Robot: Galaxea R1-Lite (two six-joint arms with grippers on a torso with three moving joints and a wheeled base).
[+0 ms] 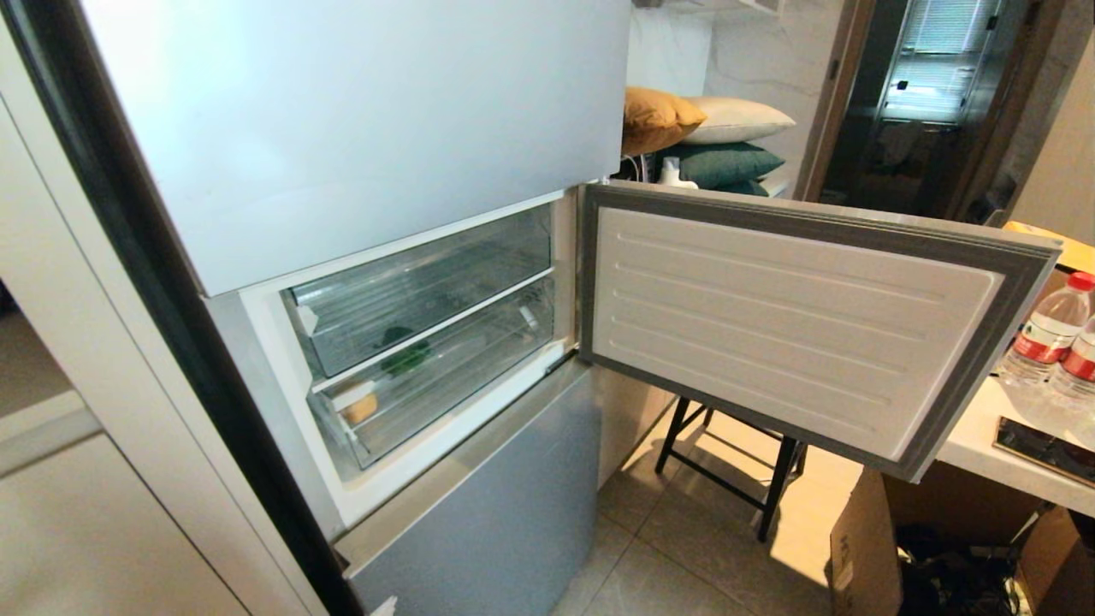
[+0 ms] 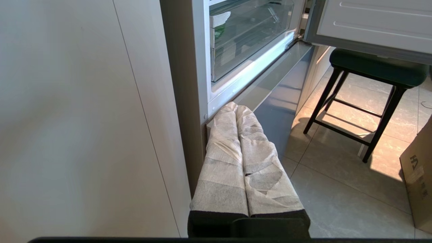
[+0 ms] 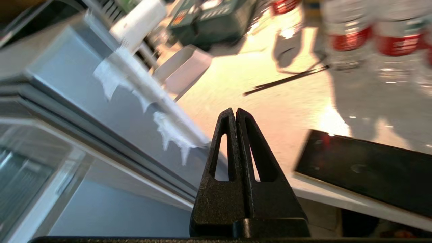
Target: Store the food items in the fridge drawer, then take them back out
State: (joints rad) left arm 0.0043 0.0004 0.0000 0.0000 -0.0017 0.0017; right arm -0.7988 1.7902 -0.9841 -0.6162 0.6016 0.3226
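**Food shut in the drawer, both grippers empty**

The fridge's middle door [image 1: 804, 329] stands swung wide, baring two clear drawers. In the head view the pepper [image 1: 404, 352] shows green through the plastic at about 9 o'clock of centre, and the potato [image 1: 360, 408] sits just below it toward 7 o'clock, near the lower drawer [image 1: 445, 385] front's left end. That drawer looks pushed in, so storing seems done and taking back out is likely next.

The right gripper [image 3: 235, 113] has its black fingers pressed together on nothing, aimed over the white counter [image 3: 280, 111] beside the fridge, probably on its way to the drawer. The left gripper [image 2: 236, 108], its wrapped fingers [image 2: 222, 152] closed and empty, hangs parked low by the fridge's corner.
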